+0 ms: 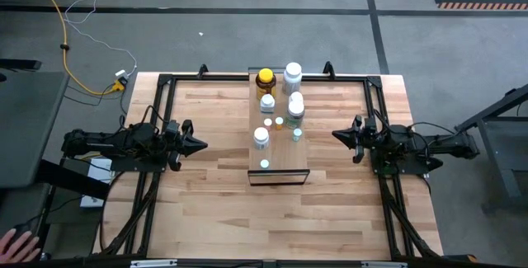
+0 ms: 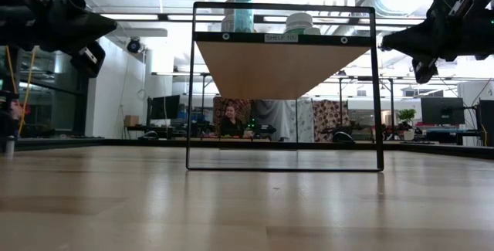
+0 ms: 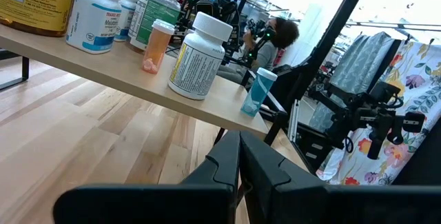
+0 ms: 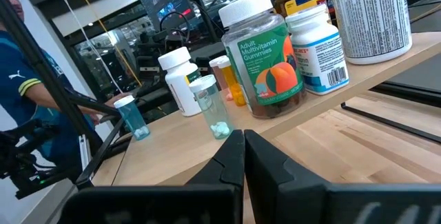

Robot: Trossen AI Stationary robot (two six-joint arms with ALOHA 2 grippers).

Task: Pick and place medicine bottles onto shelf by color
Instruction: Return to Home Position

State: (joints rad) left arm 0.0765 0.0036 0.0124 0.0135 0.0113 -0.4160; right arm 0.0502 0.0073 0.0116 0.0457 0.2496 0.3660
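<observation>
Nearest us the surface (image 1: 272, 218) lay bare from its front edge to the shelf (image 1: 285, 172), with open wood along both of the shelf's long sides. The left end effector (image 1: 200, 144) and the right end effector (image 1: 337, 134) hung well apart from it, each with fingers pressed together on nothing. The medicine bottles (image 1: 261, 137) stood on the shelf, a light blue bottle (image 1: 265, 164) nearest and an amber bottle (image 1: 265, 80) farthest. In the low view the board hid most bottles; only a few tops showed.
</observation>
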